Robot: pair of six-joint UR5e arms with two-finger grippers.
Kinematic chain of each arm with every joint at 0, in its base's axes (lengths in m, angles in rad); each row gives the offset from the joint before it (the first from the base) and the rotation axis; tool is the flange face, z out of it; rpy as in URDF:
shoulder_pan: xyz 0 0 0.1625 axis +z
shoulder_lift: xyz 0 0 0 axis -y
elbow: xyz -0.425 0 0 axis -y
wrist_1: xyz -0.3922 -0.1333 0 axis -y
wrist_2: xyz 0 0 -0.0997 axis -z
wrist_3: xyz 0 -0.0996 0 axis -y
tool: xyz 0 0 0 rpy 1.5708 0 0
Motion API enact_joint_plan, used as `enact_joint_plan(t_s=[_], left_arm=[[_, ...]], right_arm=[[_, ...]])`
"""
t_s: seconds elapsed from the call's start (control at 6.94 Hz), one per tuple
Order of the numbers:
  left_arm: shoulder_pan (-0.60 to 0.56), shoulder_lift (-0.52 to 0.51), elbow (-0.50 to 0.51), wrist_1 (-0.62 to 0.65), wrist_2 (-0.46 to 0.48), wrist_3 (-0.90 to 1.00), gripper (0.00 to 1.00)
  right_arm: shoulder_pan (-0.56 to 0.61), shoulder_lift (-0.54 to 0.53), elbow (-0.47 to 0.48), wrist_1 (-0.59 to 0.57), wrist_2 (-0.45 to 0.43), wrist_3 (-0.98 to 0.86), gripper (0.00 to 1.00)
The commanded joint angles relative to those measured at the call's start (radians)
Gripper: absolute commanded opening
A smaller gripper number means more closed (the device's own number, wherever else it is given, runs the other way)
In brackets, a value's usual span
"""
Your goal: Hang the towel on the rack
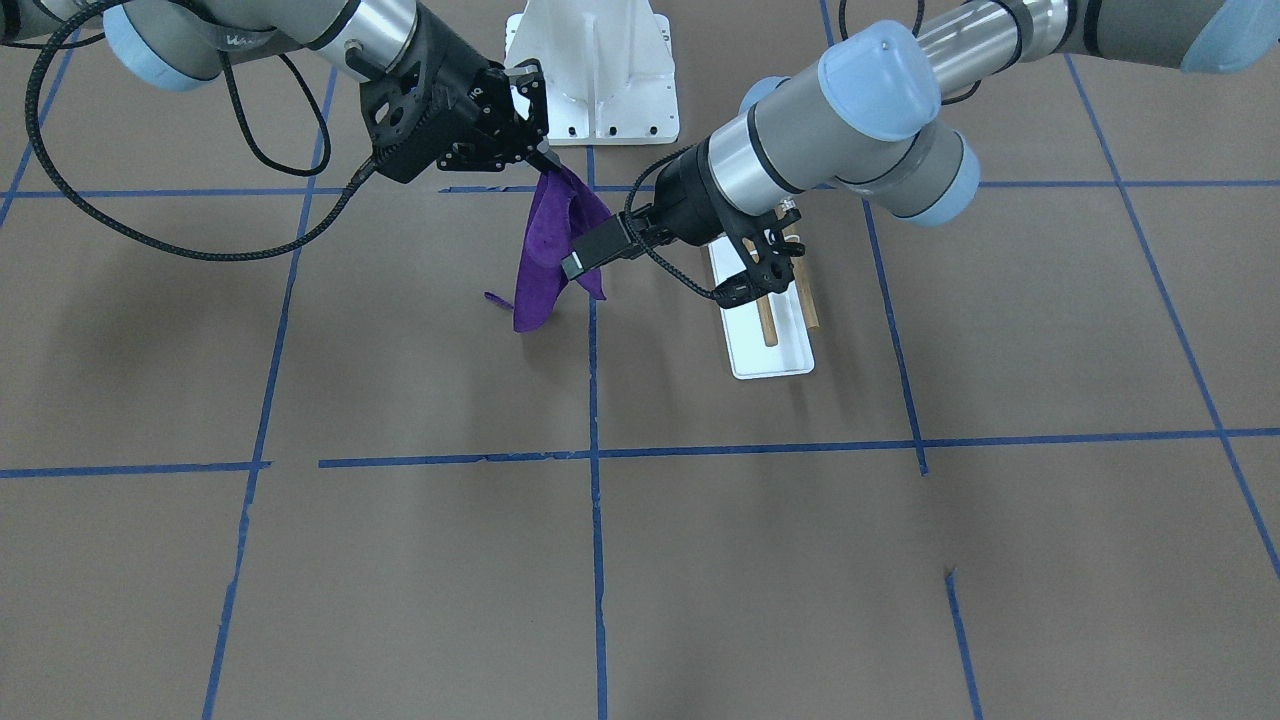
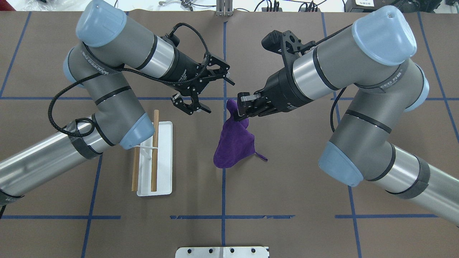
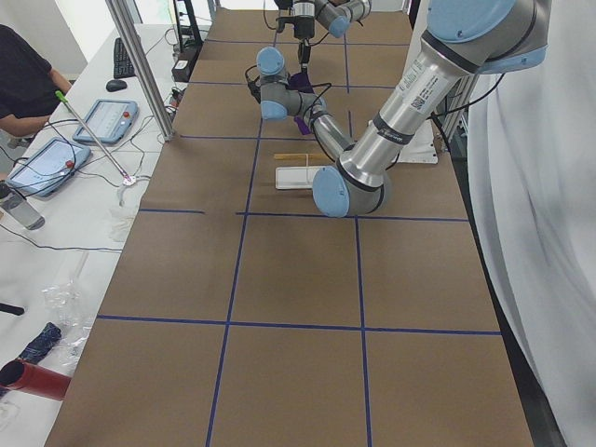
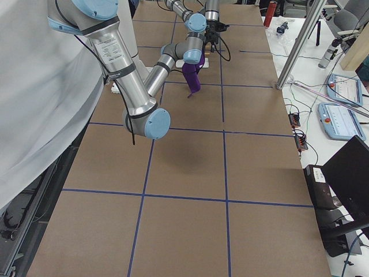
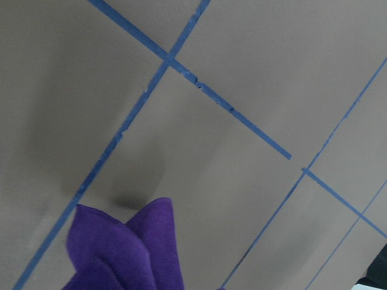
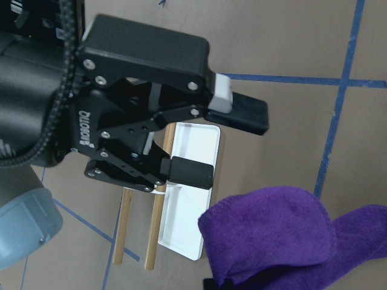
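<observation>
The purple towel (image 2: 235, 147) hangs bunched from its top corner, its lower end near the table. My right gripper (image 2: 241, 111) is shut on that corner; the front view shows it too (image 1: 545, 165), with the towel (image 1: 545, 255) under it. My left gripper (image 2: 219, 96) is open and empty, just left of the towel's top and apart from it. The right wrist view shows my left gripper's spread jaws (image 6: 224, 144) beside the towel (image 6: 272, 235). The rack (image 2: 163, 157), a white tray with two wooden rods (image 2: 155, 150), stands to the left under my left arm.
The white robot pedestal (image 1: 590, 70) stands at the table's near edge, also seen in the overhead view (image 2: 222, 252). Blue tape lines cross the brown table. My left arm's elbow (image 2: 132, 132) hangs over the rack's far end.
</observation>
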Motion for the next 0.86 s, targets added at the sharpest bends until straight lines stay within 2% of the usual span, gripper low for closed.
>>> enact_joint_plan(t_s=[0.0,0.29,0.43,0.58,0.72], left_arm=[[0.046,-0.005,0.004,-0.020,0.025,-0.012,0.86],[0.063,-0.007,0.004,-0.047,0.025,-0.012,0.66],[0.063,-0.007,0.004,-0.049,0.024,-0.014,0.50],[0.063,-0.007,0.004,-0.050,0.024,-0.012,0.03],[0.063,-0.004,0.004,-0.076,0.024,-0.012,0.00]], right_arm=[[-0.001,0.000,0.003,0.000,0.000,0.000,0.00],[-0.001,0.000,0.005,0.000,0.000,0.000,0.00],[-0.001,0.000,0.006,0.000,0.000,0.000,0.00],[-0.001,-0.001,0.006,0.002,0.000,0.000,0.00],[-0.001,-0.005,0.006,0.002,0.002,-0.002,0.00]])
